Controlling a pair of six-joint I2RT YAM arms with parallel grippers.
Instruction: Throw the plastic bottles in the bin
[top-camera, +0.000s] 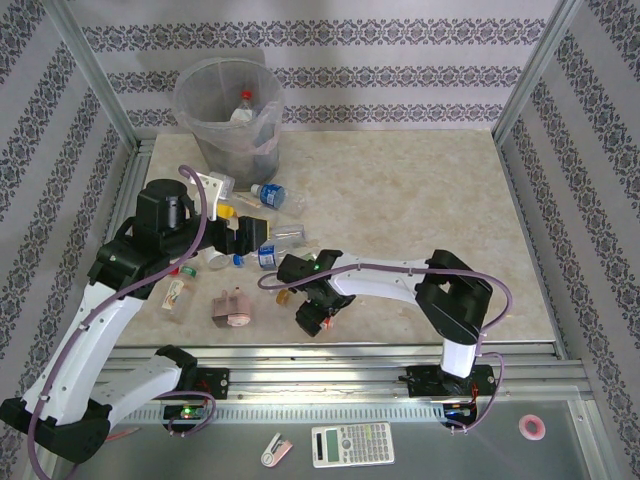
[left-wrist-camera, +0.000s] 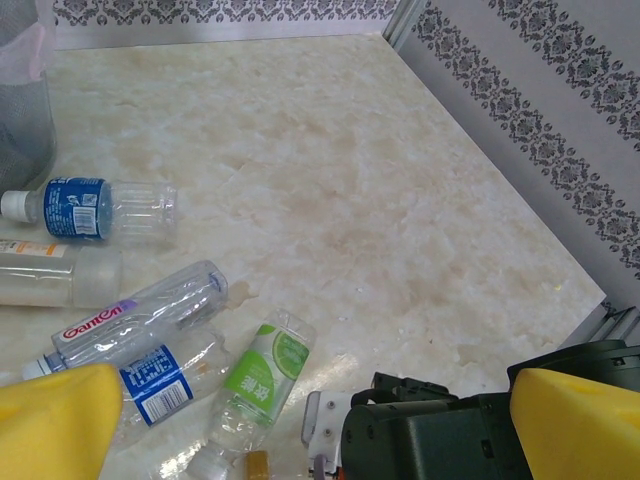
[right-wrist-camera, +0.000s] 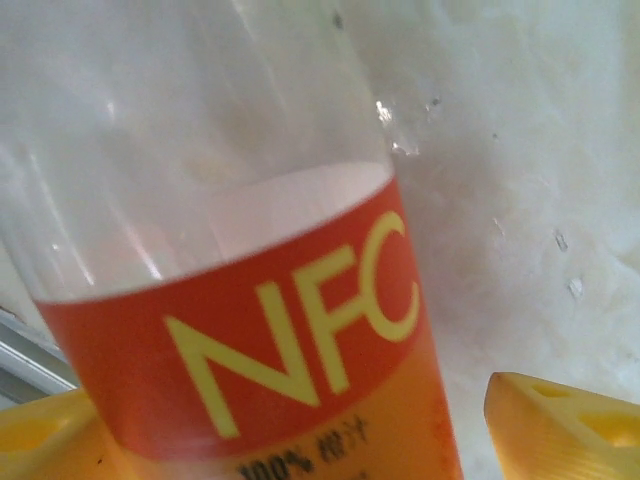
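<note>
From above, the bin (top-camera: 205, 140) is standing at eleven o'clock on the tabletop (top-camera: 420, 190) with one bottle (top-camera: 243, 106) lying inside, while the other plastic bottles (top-camera: 270, 194) are lying loose at about nine o'clock, between the bin and the arms. The left fingers (top-camera: 240, 232) are hovering over that cluster. The right fingers (top-camera: 313, 318) are reaching down just beside it toward six o'clock, near a pink lumpy object (top-camera: 232, 310). In the left wrist view, the left fingers (left-wrist-camera: 320, 430) are spread wide and holding nothing. A blue-labelled bottle (left-wrist-camera: 90, 208), a clear Ganten bottle (left-wrist-camera: 140, 315) and a green-labelled bottle (left-wrist-camera: 262, 375) are lying from nine round to seven o'clock, and the bin (left-wrist-camera: 22, 110) is showing at ten. The right arm's dark wrist (left-wrist-camera: 430, 430) is crowding in at five o'clock. In the right wrist view, the right fingers (right-wrist-camera: 300, 430) are straddling the NFC bottle (right-wrist-camera: 260, 330), clear with a red-orange label. A sliver of tabletop is showing between it and the finger at four o'clock, so they are open and not yet pinching. The smooth round wall is likely to squirt out if the fingers close off-centre. With the bin at the far left, the right arm is also risking a knock against the left arm, which is working close by, or sweeping loose bottles away.
</note>
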